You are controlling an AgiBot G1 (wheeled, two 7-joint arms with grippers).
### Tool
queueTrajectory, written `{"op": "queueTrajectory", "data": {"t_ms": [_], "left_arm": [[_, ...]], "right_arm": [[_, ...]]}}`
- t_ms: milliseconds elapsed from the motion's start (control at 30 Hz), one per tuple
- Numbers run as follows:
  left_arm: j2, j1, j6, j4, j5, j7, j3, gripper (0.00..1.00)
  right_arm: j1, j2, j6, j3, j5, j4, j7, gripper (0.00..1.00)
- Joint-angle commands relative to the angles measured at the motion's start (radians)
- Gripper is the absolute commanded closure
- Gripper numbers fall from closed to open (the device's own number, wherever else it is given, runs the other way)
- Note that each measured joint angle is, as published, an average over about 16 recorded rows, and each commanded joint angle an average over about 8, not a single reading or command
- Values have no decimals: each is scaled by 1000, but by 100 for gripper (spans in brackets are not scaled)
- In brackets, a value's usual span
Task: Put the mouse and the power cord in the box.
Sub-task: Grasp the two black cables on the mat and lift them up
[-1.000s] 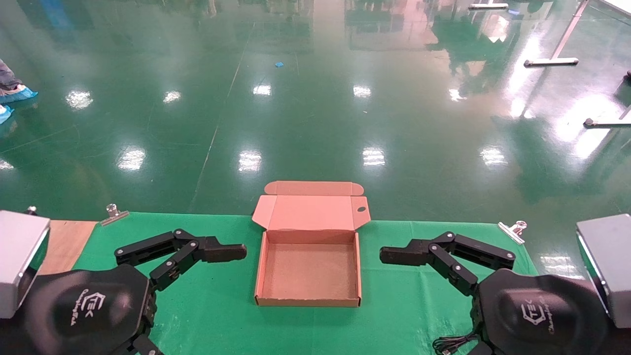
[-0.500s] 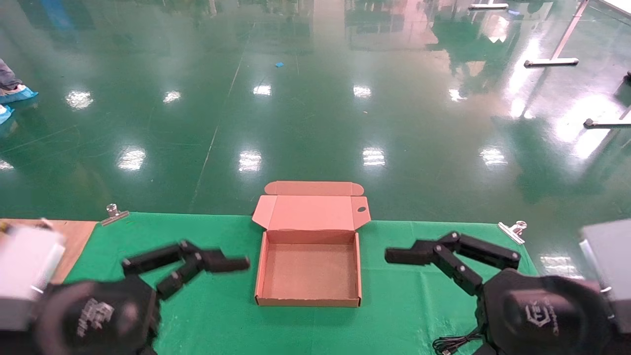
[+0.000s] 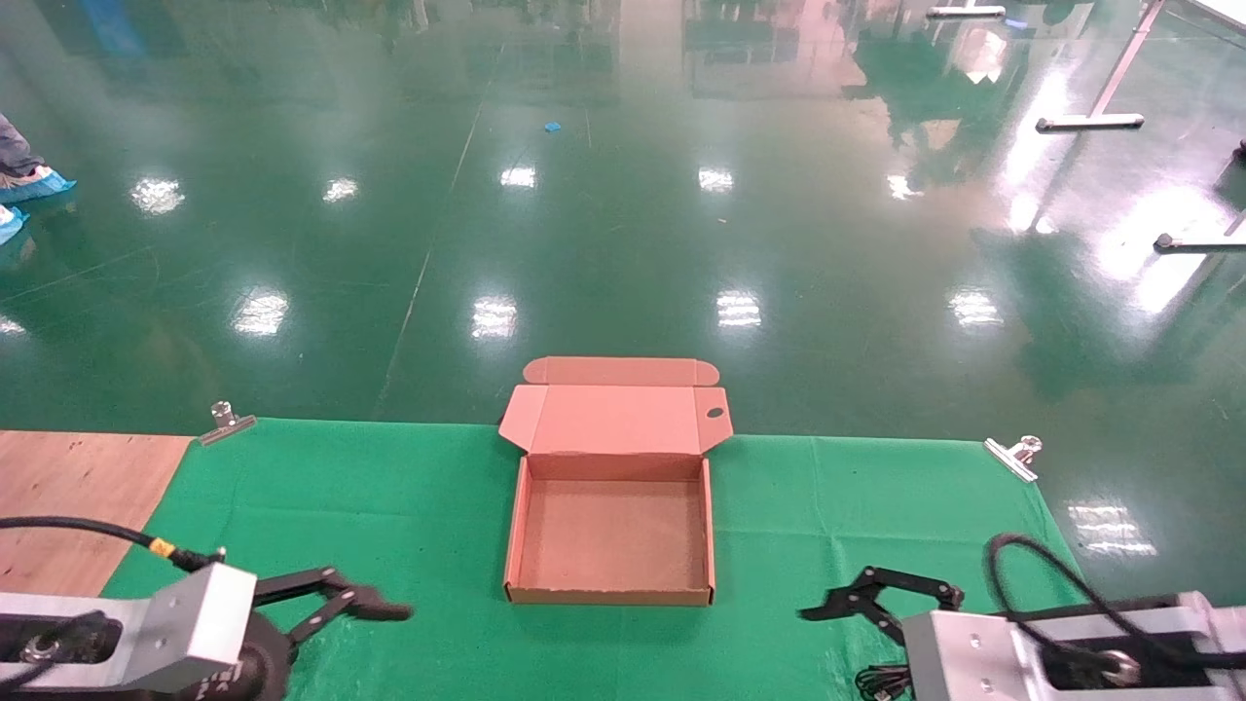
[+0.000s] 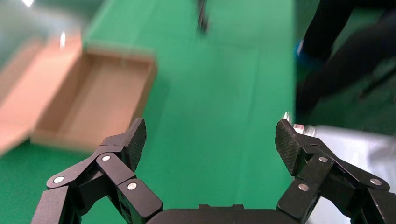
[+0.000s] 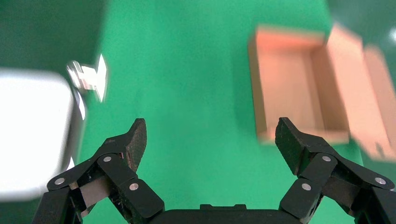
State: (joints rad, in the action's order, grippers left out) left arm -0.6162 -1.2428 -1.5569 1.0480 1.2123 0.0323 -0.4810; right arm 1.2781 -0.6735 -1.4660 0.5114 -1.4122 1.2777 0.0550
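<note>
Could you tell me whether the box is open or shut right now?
Open: the box has its lid folded back, and its bare floor shows.

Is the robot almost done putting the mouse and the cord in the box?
Not yet. The box sits open on the green cloth with nothing inside. The left gripper and right gripper are both open and hold nothing, low near the table's front edge on either side of the box. Only a bit of thin black cable peeks out by the right arm; the mouse isn't in view. Both things remain to pack.
</note>
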Motion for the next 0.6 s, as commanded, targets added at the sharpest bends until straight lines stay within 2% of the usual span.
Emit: {"op": "queueTrajectory", "data": {"t_ms": [33,167,333,600], "left_arm": [[-2,-27,-2,-38,70,-23,-29,0],[-21,-94,9,-141,209,-73,-89,0],[-59,-164,55,-290,363,-137,-149,0],[-145,-239,198,-553,532,-247,-212,0]], "right_arm": [[32,-15,4,35,-101,-6,-17,0],[85,-55,26,87,-257,-59,-57,0],[129,-112,73,138,-397,-150,-129,0],[173,-211,161,194,-526,-324,-267,0]]}}
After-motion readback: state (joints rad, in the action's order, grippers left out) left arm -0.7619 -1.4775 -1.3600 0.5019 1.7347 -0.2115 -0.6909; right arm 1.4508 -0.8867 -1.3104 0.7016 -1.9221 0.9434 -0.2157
